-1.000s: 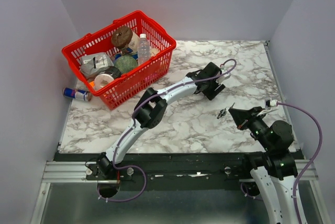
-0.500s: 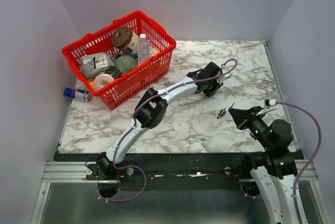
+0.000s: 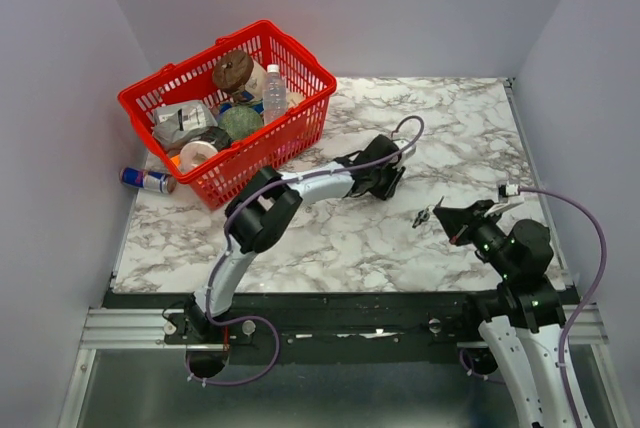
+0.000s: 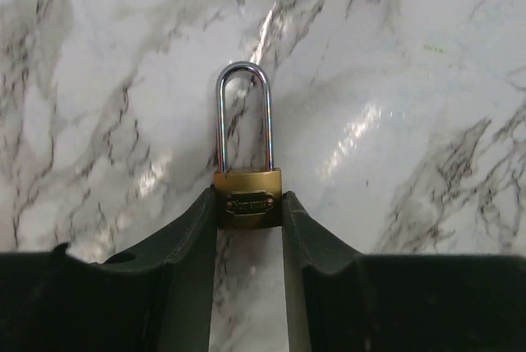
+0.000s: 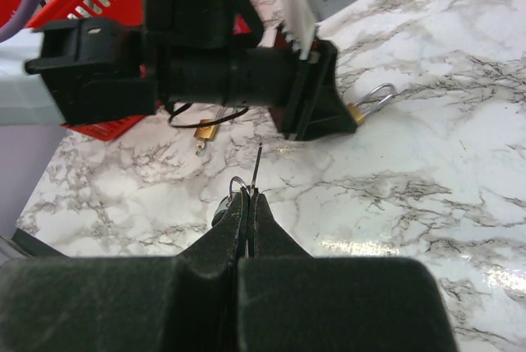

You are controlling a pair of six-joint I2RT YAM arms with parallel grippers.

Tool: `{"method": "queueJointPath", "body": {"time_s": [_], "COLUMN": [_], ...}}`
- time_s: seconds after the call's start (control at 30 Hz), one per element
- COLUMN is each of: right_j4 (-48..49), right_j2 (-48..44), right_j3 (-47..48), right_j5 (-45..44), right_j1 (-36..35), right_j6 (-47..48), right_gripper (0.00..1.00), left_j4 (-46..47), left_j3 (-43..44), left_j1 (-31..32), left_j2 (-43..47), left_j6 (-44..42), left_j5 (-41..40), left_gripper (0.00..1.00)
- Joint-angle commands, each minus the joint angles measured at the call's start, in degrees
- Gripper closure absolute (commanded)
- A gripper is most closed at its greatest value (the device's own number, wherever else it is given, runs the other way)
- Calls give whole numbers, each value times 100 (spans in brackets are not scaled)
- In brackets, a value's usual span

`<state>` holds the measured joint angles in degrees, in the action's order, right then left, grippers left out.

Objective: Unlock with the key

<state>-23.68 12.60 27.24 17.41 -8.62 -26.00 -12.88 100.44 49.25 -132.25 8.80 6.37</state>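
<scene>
Key point(image 5: 256, 167): pinched in the right tool point(image 5: 248, 200), its jaws pressed together on the head. The thin blade pokes out toward 12 o'clock in the right wrist view, with the small ring point(image 5: 237, 183) at the fingertips. From above, it sits near 4 o'clock from the middle of the bench point(image 3: 470, 118).

Padlock point(image 4: 248, 200): about 10 o'clock from the key, near but apart. The left tool point(image 4: 249, 214) is clamped on the brass body, with a finger point(image 4: 201, 224) against each side. The shackle point(image 4: 244, 113) is closed and points to 12 o'clock in the left wrist view.

Step, as I read it: lock steadied, key in hand, insertion not yet begun. Next the blade must meet the keyhole squarely. The lock's bottom end probably has to be turned or lifted toward the key first.

Hard to make out:
- No view shows the keyhole. It is likely on the end buried between the left fingers.
- From above, the left tool covers the lock.
- The key head is swallowed by the fingers, and the blade's cut is too small to read.
- A small brass item point(image 5: 204, 130) under the left arm can't be identified.

A red basket point(image 3: 300, 60) stands at 10 o'clock, well apart.
</scene>
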Motion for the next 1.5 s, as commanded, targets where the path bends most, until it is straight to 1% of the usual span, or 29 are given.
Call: {"method": "queueJointPath", "body": {"time_s": [0.0, 0.03, 0.07, 0.1, 0.17, 0.2, 0.27, 0.3, 0.37, 0.4, 0.47, 0.53, 0.63, 0.67, 0.7, 0.77, 0.87, 0.9, 1.0, 1.23, 1.47], "right_j4": [-66, -49, -31, 38, 153, 319, 504, 679, 856, 1004, 1181, 1488, 2059, 2217, 2584, 2824, 3316, 3587, 4001, 4389, 4249], "right_j2": [102, 128, 190, 251, 461, 532, 664, 787, 884, 911, 1016, 1156, 1393, 1638, 1753, 2217, 2737, 3087, 3729, 4882, 5506], "right_j3": [-88, -96, -114, -140, -263, -333, -614, -711, -982, -1054, -1282, -1406, -1695, -1766, -1871, -1907, -1898, -1881, -1776, -1380, -1055], "right_j5": [175, 236, 289, 342, 631, 745, 1001, 1062, 1045, 984, 774, 467, 211, 193, 184, 96, 8, 26, 87, 201, 236], "right_j1": [1, 1, 1, 1, -8, -17, -52, -113, -236, -419, -631, -1017, -1396, -1457, -1580, -1712, -2011, -2107, -2266, -2477, -2548], "right_j6": [200, 200, 218, 209, 227, 209, 148, 69, -1, -71, -159, -318, -520, -564, -642, -696, -827, -924, -1082, -1250, -1267], "right_gripper": [99, 99, 99, 99, 99, 99, 99, 99, 99, 99, 99, 99, 99, 99, 99, 99, 99, 99, 99, 99, 99], "left_j4": [511, 706, 952, 1337, 1761, 2111, 2456, 2797, 3106, 3412, 3713, 4143, 4706, 4803, 4969, 5128, 5480, 5542, 5735, 6131, 6377], "left_j3": [-2171, -2526, -2878, -3490, -3986, -4372, -4673, -4909, -5095, -5244, -5377, -5579, -5825, -5878, -5974, -6080, -6282, -6326, -6431, -6634, -6687], "left_j1": [32, 40, 40, 40, 49, 49, 49, 49, 49, 49, 58, 58, 58, 58, 67, 67, 93, 93, 111, 137, 190], "left_j2": [863, 1076, 1269, 1611, 1885, 2095, 2264, 2386, 2475, 2528, 2555, 2581, 2607, 2607, 2642, 2695, 2774, 2774, 2757, 2730, 2695], "left_j6": [1544, 1764, 2210, 2414, 2801, 3134, 3399, 3679, 3926, 4050, 4393, 4725, 4982, 5122, 5175, 5342, 5439, 5466, 5510, 5659, 5686], "left_j5": [-285, -329, -312, -321, -269, -259, -250, -224, -198, -189, -163, -154, -136, -145, -162, -258, -382, -417, -470, -575, -593], "left_gripper": [95, 94, 95, 95, 95, 95, 95, 96, 97, 97, 97, 96, 96, 96, 96, 96, 96, 96, 96, 97, 97]}}
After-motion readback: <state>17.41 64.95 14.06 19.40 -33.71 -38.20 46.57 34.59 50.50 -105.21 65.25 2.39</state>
